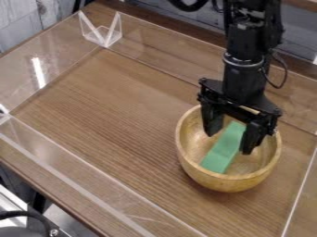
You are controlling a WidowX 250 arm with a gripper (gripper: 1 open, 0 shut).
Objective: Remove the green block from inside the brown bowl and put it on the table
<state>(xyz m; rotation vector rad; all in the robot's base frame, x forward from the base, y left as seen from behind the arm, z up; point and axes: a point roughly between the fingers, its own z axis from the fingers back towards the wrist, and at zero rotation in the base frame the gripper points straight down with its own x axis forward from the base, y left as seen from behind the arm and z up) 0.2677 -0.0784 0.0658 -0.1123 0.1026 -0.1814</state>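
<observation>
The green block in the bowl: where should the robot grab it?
Probably by its long sides, near the middle, coming from above: the green block lies lengthwise inside the brown bowl, whose raised walls would hamper a sideways approach.
</observation>
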